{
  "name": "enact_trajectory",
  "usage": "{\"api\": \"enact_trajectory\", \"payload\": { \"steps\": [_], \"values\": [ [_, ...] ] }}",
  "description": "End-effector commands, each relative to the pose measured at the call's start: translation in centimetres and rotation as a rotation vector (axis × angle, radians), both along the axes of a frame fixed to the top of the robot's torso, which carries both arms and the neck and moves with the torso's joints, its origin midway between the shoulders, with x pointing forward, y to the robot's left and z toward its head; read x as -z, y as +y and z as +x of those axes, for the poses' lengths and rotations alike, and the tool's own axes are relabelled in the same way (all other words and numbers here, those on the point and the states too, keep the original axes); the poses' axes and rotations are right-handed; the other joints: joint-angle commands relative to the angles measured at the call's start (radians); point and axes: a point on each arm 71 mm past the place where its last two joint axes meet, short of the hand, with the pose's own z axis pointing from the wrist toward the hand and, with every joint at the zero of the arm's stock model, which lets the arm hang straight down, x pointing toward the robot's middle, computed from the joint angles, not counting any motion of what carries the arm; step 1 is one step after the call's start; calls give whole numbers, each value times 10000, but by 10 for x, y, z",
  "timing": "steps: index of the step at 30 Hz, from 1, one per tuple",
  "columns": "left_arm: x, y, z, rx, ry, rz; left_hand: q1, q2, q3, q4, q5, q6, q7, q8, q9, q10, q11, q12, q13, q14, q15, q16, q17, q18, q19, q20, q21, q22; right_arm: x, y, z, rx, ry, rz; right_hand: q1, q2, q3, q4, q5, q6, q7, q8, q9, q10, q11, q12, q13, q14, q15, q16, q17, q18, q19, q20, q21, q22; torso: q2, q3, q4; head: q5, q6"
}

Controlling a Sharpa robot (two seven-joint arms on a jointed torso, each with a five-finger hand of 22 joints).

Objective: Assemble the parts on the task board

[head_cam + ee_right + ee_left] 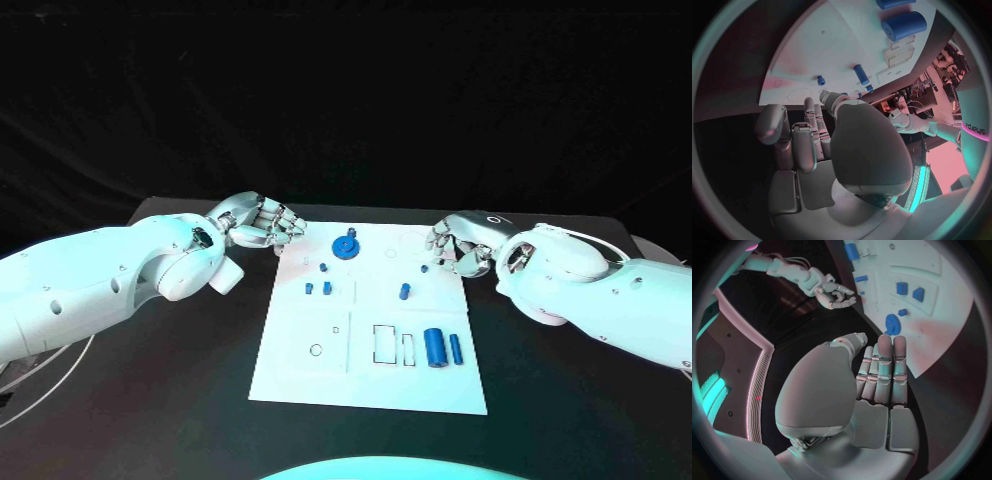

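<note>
The white task board (368, 375) lies in the middle of the black table. On its far part stands a round blue part (345, 245), with small blue parts (309, 288) and a short peg (405, 292) nearer the middle. A thick blue cylinder (436, 347) and a thin one (456, 348) lie at the near right. My left hand (267, 222) hovers at the board's far left corner, holding nothing, its fingers (886, 370) stretched out toward the round part (892, 324). My right hand (459, 240) sits at the far right edge, also holding nothing; nearer to me lie the peg (861, 74) and the thick cylinder (904, 25).
Outlined slots (387, 343) and a small ring mark (316, 350) show on the board's near half. Black table (159, 400) surrounds the board on all sides. A dark curtain hangs behind the table.
</note>
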Motion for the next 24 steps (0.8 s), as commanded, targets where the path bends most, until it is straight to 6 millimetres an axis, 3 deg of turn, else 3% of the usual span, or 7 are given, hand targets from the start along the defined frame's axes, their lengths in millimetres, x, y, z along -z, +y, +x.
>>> {"api": "enact_trajectory", "payload": {
  "steps": [1,10,24],
  "values": [
    [-12,0,-1,-699,-18,-3252,25,-42,96,-34,0,108,0,82,5,5,-9,80,-10,-59,-22,-61,-45,122,-63,5,-63,-15,7,4,1,-90,-312,-1088,46,-47,88,-15,65,50,0,-56,-12,57,-2,-84,-29,471,5,61,30,-192,86,-15,101,509,4,-14,5,-45,-5],
    [-17,-4,-8,-731,-3,-4197,27,-25,150,-75,-2,162,2,125,16,58,-15,130,-8,-53,-29,-99,-85,124,-64,-1,-71,-18,15,16,2,-320,-199,-1347,61,2,268,-135,168,260,7,-48,-1,235,5,-217,-197,511,9,173,173,-257,225,-2,505,719,4,-22,-3,-90,-33],
    [-18,-5,-9,-746,3,-4341,36,-41,192,-131,-1,175,14,146,19,73,-15,158,-14,-59,-36,-145,-127,127,-65,-10,-75,-18,21,22,1,-463,59,-1569,14,39,426,-332,263,570,-43,11,39,589,-64,-298,-339,514,-55,228,226,-343,395,-2,1058,1004,-3,4,0,-97,-100]
  ]
}}
